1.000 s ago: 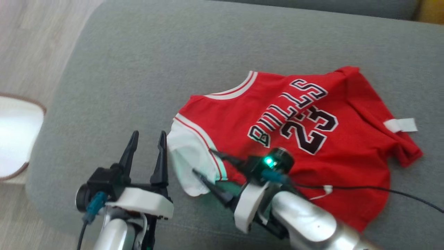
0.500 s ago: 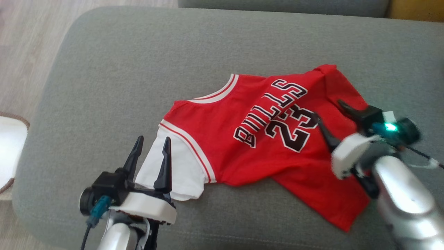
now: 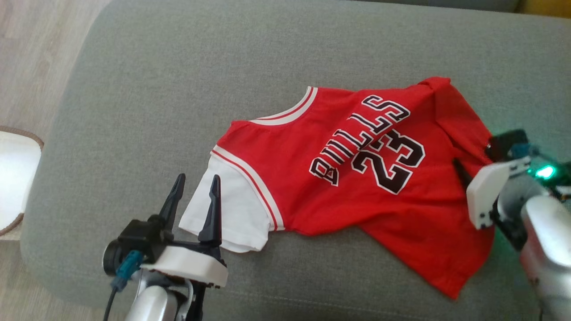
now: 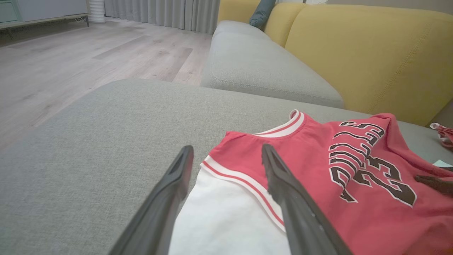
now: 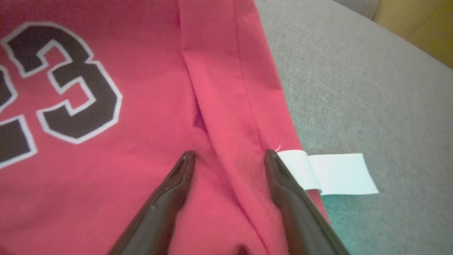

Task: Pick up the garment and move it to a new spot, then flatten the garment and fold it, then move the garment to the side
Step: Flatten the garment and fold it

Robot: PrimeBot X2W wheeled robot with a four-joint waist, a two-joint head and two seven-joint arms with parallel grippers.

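The garment [image 3: 308,196] is a red jersey with black "BULLS 23" lettering and a white sleeve [image 3: 232,218], lying spread on the grey sofa cushion [image 3: 178,89]. My left gripper [image 3: 197,178] stands open at the sleeve's left edge. In the left wrist view the left gripper [image 4: 226,148] has the white sleeve [image 4: 226,219] between its fingers, which are apart from the cloth. My right gripper [image 5: 229,154] is open, low over a fold of the garment [image 5: 148,166] beside a white label [image 5: 336,173]. In the head view the right gripper [image 3: 473,154] sits at the jersey's right edge.
The cushion's rounded edge drops to wooden floor [image 3: 26,67] on the left, where a white round object [image 3: 13,178] lies. A yellow backrest [image 4: 354,53] and a further grey seat [image 4: 254,63] stand behind. Bare cushion lies above and left of the jersey.
My right gripper has left the white sleeve and swung across to the jersey's right side near the label. The sleeve now lies flatter. The left gripper has held still; the camera shifted slightly.
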